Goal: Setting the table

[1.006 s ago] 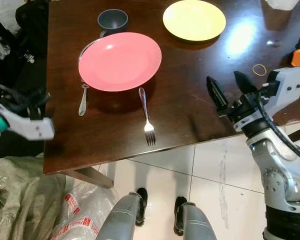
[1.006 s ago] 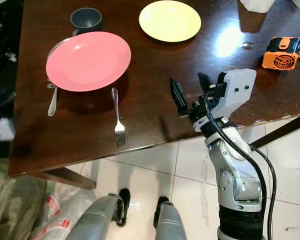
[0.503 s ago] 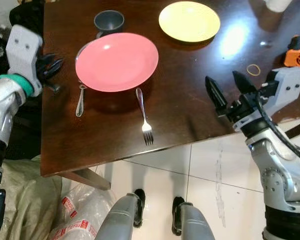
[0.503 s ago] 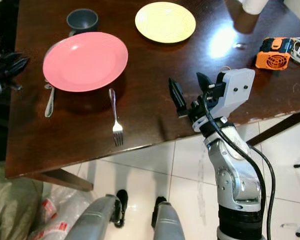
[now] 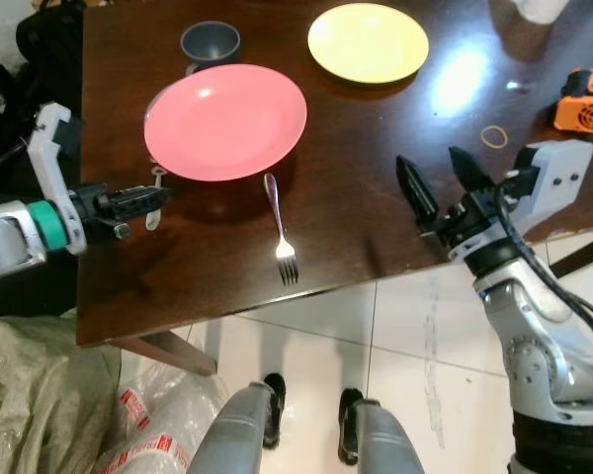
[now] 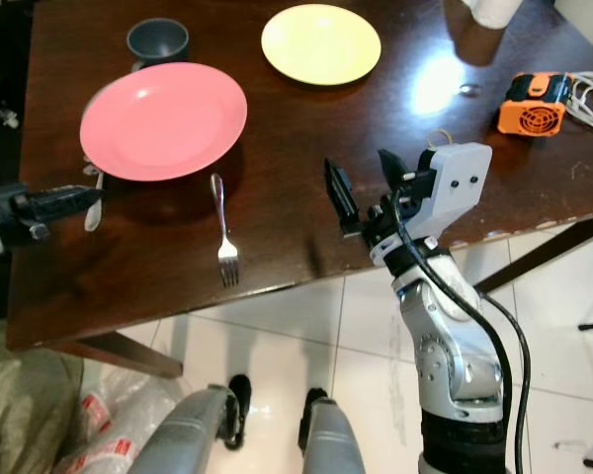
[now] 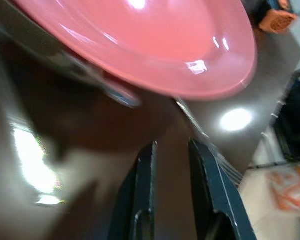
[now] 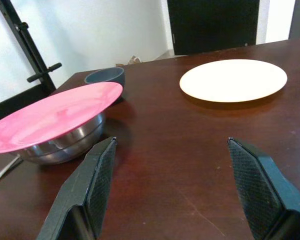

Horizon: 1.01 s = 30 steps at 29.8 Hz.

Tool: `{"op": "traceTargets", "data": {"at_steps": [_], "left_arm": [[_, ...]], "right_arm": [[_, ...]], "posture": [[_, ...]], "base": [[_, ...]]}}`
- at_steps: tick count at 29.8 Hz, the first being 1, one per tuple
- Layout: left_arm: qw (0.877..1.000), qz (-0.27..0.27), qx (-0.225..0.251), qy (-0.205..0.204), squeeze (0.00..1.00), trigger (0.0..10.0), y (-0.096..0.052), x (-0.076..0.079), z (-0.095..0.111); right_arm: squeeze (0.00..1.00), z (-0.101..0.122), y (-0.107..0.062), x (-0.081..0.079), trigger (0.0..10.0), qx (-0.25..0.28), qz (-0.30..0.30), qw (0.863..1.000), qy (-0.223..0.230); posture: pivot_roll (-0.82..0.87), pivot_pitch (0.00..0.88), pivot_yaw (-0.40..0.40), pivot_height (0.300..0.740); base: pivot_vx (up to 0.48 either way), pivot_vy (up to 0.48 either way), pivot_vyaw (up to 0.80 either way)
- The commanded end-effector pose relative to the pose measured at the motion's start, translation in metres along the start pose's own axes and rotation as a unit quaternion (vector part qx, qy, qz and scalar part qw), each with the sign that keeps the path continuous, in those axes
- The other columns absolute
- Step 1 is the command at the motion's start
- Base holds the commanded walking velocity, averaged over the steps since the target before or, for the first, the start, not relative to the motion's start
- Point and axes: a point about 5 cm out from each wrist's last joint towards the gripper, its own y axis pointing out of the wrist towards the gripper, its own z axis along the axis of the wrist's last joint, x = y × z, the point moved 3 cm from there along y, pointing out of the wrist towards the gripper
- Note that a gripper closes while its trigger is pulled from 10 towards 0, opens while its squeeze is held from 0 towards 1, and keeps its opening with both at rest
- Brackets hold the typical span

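1. At the left edge of the left eye view, the left end effector (image 5: pixel 138 200) is seen low over the desk (image 5: pixel 376 188), its two fingers close together with a narrow gap and nothing held between them.
2. Just past its fingertips the spoon (image 5: pixel 154 197) is found, lying beside the lower left rim of the pink plate (image 5: pixel 225 120); its long axis appears to run roughly up and down the frame, across the line of the fingers, so the left arm is judged much the nearer for it.
3. The spoon is partly hidden by the fingers, and whether it is touched cannot be told.
4. The fork (image 5: pixel 280 232) lies below the plate toward the lower centre, tines toward the near desk edge, apart from both end effectors.
5. At centre right the right end effector (image 5: pixel 443 182) is held with fingers spread wide, empty.
6. In the right wrist view a metal bowl (image 8: pixel 65 142) is shown under the pink plate; from above it is almost wholly covered.
7. The left wrist view is blurred, and the spoon is hard to make out there.
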Motion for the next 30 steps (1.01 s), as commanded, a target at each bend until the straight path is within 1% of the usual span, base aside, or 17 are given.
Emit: {"op": "traceTargets", "data": {"at_steps": [1,2,3,5,6,8,9,11,14,16,18,23,24,26,27,29,30], "left_arm": [[0.999,-0.022,-0.026,-0.039,0.0,10.0,0.009,0.015,-0.016],[0.998,-0.032,-0.029,-0.048,0.0,10.0,0.011,0.019,-0.018],[0.998,-0.032,-0.029,-0.048,0.0,10.0,0.011,0.019,-0.018],[0.996,-0.057,-0.033,-0.06,0.0,10.0,0.022,0.031,-0.025],[0.996,-0.057,-0.033,-0.06,0.0,10.0,0.022,0.031,-0.025],[0.995,-0.066,-0.029,-0.07,0.0,10.0,0.035,0.039,-0.027],[0.995,-0.066,-0.029,-0.07,0.0,10.0,0.035,0.039,-0.027],[0.995,-0.061,-0.024,-0.08,0.0,10.0,0.04,0.04,-0.028],[0.995,-0.049,-0.016,-0.086,0.0,10.0,0.04,0.037,-0.027],[0.996,-0.026,-0.003,-0.088,0.0,10.0,0.037,0.032,-0.024],[0.997,-0.013,0.009,-0.074,0.0,10.0,0.033,0.031,-0.018],[0.997,-0.011,0.023,-0.068,0.0,10.0,0.029,0.029,-0.009],[0.997,-0.015,0.029,-0.067,0.0,10.0,0.025,0.028,-0.004],[0.997,-0.015,0.029,-0.067,0.0,10.0,0.025,0.028,-0.004],[0.997,-0.017,0.035,-0.061,0.0,10.0,0.02,0.027,0.002],[0.997,-0.017,0.035,-0.061,0.0,10.0,0.02,0.027,0.002],[0.998,-0.01,0.043,-0.053,0.0,10.0,0.012,0.023,0.009]], "right_arm": [[0.0,-0.003,-0.001,-0.001,10.0,-0.001,-0.003,1.0,0.003],[0.0,-0.003,-0.001,-0.001,10.0,0.0,-0.002,1.0,0.004],[0.0,-0.003,-0.001,-0.001,10.0,0.0,-0.002,1.0,0.004],[0.0,-0.003,0.0,-0.002,10.0,0.001,0.0,1.0,0.005],[0.0,-0.003,0.0,-0.002,10.0,0.001,0.0,1.0,0.005],[0.0,-0.003,0.001,-0.004,10.0,0.002,0.006,1.0,0.008],[0.0,-0.003,0.001,-0.004,10.0,0.002,0.006,1.0,0.008],[0.0,-0.003,0.002,-0.005,10.0,0.003,0.01,1.0,0.009],[0.0,-0.002,0.003,-0.007,10.0,0.006,0.014,1.0,0.009],[0.0,-0.001,0.003,-0.007,10.0,0.007,0.017,1.0,0.008],[0.0,0.0,0.003,-0.007,10.0,0.008,0.018,1.0,0.007],[0.0,0.0,0.003,-0.007,10.0,0.009,0.018,1.0,0.006],[0.0,0.0,0.003,-0.007,10.0,0.009,0.018,1.0,0.006],[0.0,0.0,0.003,-0.007,10.0,0.009,0.018,1.0,0.006],[0.0,0.0,0.003,-0.007,10.0,0.009,0.018,1.0,0.006],[0.0,0.0,0.003,-0.007,10.0,0.009,0.018,1.0,0.006],[0.0,0.001,0.002,-0.007,10.0,0.008,0.018,1.0,0.006]], "posture": [[0.17,0.153,0.095,0.74],[0.17,0.153,0.095,0.74],[0.17,0.153,0.095,0.74],[0.17,0.145,0.089,0.74],[0.17,0.145,0.089,0.74],[0.17,0.141,0.091,0.74],[0.17,0.141,0.091,0.74],[0.17,0.135,0.087,0.74],[0.17,0.133,0.086,0.74],[0.17,0.131,0.084,0.74],[0.17,0.129,0.085,0.74],[0.16,0.129,0.085,0.74],[0.16,0.13,0.086,0.74],[0.16,0.13,0.086,0.74],[0.16,0.131,0.085,0.74],[0.16,0.131,0.085,0.74],[0.16,0.135,0.09,0.74]], "base": [[0.0,0.0,0.0],[0.0,0.0,0.0],[0.0,0.0,0.0],[0.0,0.0,0.0],[0.0,0.0,0.0],[0.0,0.0,0.0],[0.0,0.0,0.0],[0.0,0.0,0.0],[0.0,0.0,0.0],[0.0,0.0,0.0],[0.0,0.0,0.0],[0.0,0.0,0.0],[0.0,0.0,0.0],[0.0,0.0,0.0],[0.0,0.0,0.0],[0.0,0.0,0.0],[0.0,0.0,0.0]]}}
